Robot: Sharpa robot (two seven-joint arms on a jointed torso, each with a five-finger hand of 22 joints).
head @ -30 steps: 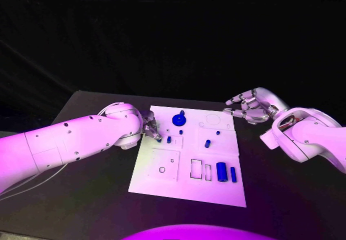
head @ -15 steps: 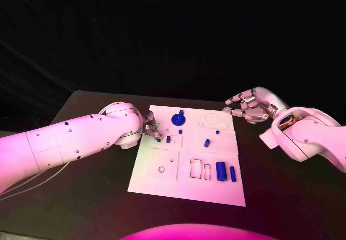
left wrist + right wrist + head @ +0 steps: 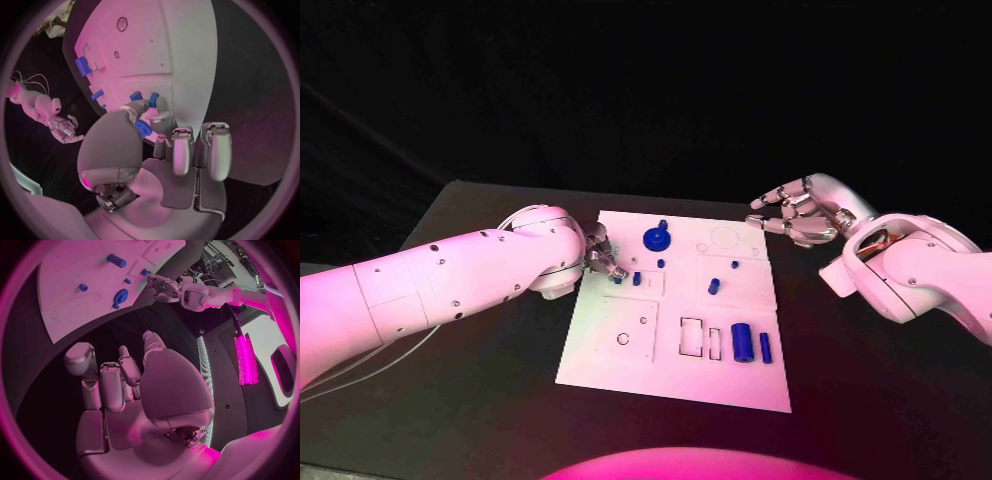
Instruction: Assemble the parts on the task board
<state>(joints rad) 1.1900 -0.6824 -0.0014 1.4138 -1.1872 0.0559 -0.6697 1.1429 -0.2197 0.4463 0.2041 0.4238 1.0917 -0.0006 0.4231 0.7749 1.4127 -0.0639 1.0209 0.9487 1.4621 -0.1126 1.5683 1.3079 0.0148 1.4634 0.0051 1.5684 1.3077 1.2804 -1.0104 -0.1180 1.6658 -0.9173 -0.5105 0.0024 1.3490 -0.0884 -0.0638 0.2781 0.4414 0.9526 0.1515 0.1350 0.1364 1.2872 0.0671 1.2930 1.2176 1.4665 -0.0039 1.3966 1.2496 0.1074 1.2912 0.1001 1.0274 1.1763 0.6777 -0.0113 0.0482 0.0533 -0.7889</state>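
Observation:
The white task board (image 3: pixel 678 370) lies in the middle of the table. My left hand (image 3: pixel 599 254) is low over its left edge, and in the left wrist view thumb and fingers hold nothing. Two small blue pegs (image 3: pixel 135 96) stand in the board right beside those fingertips. A round blue part (image 3: pixel 658 238) sits near the far edge. A thick blue cylinder (image 3: pixel 743 343) and a thin one (image 3: pixel 766 347) lie at the near right. My right hand (image 3: pixel 798 214) hovers off the far right corner, fingers loosely curled, holding nothing.
More small blue pegs (image 3: pixel 715 287) stand mid-board. Outlined recesses (image 3: pixel 692 337) and a small hole (image 3: pixel 623 339) mark the near half. Dark table (image 3: pixel 473 400) surrounds the board. The right wrist view shows the board (image 3: pixel 75 270) and my left hand (image 3: pixel 164 288) beyond it.

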